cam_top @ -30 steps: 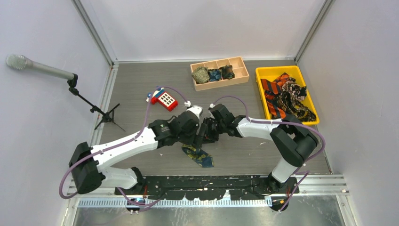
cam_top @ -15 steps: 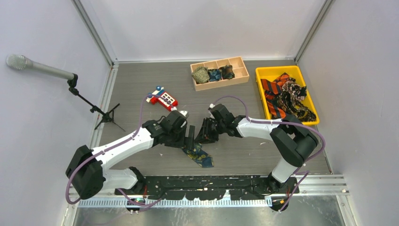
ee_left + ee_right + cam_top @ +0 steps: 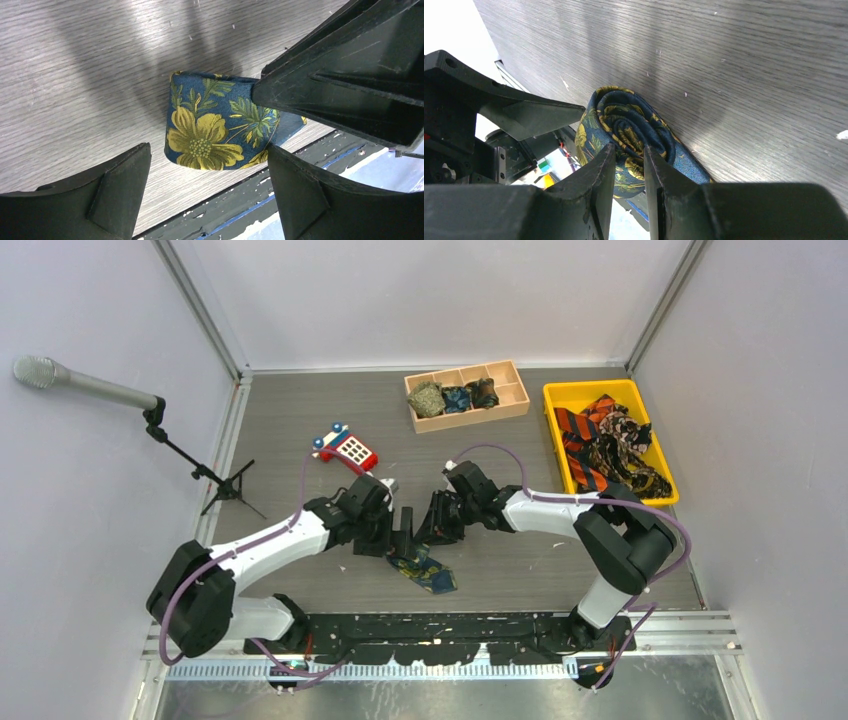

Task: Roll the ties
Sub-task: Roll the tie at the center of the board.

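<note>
A navy tie with yellow-gold flowers (image 3: 430,574) lies near the table's front edge, its upper part wound into a coil (image 3: 624,117). My right gripper (image 3: 629,152) is shut on the coil's layers, pinching the spiral from the end; in the top view it (image 3: 434,530) stands just above the tie. My left gripper (image 3: 207,150) is open wide, with the coil's flowered side (image 3: 205,132) showing between its fingers and touching neither. In the top view the left gripper (image 3: 400,532) sits just left of the coil.
A wooden divided box (image 3: 512,398) at the back holds three coiled ties. A yellow bin (image 3: 560,392) at the right holds several loose ties. A red-and-blue toy phone (image 3: 348,449) lies behind my left arm. A microphone stand (image 3: 222,485) is at the left.
My left gripper has come down toward the coil and opened wider. The right gripper and the tie have stayed put.
</note>
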Controlling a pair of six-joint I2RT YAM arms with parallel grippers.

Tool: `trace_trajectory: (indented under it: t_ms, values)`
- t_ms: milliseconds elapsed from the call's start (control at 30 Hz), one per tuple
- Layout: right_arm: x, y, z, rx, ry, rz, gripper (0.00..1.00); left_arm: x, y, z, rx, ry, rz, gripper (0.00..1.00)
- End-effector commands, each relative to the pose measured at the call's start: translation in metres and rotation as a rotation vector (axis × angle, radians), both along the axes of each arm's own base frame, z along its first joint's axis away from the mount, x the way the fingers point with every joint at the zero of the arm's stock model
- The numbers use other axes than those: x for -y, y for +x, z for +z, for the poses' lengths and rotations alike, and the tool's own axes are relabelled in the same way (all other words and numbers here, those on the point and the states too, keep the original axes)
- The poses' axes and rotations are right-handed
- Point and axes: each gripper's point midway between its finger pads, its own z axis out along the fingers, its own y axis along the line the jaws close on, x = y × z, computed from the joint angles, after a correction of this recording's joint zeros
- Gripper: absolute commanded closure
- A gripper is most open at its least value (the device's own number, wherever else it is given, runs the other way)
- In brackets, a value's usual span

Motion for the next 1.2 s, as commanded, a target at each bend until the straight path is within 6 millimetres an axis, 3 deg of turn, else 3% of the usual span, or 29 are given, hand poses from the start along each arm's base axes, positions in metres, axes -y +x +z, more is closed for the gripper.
trace_trajectory:
  t_ms: [0,533,1000,1167]
  values:
    - [-0.006,-0.001,0.001,0.005,0.013,0.014,0.68,0.015,0.010,0.007,0.026,-0.083,-0.012,0.11]
    - [-0.013,-0.001,0.003,0.011,0.040,0.022,0.68,0.018,0.004,-0.018,-0.040,-0.125,0.001,0.17]
    - [-0.019,-0.004,0.007,0.018,0.043,0.032,0.68,0.020,-0.008,-0.027,-0.085,-0.170,-0.001,0.32]
    - [-0.014,0.003,0.020,0.066,-0.011,0.039,0.59,0.019,-0.009,-0.026,-0.065,-0.183,-0.006,0.37]
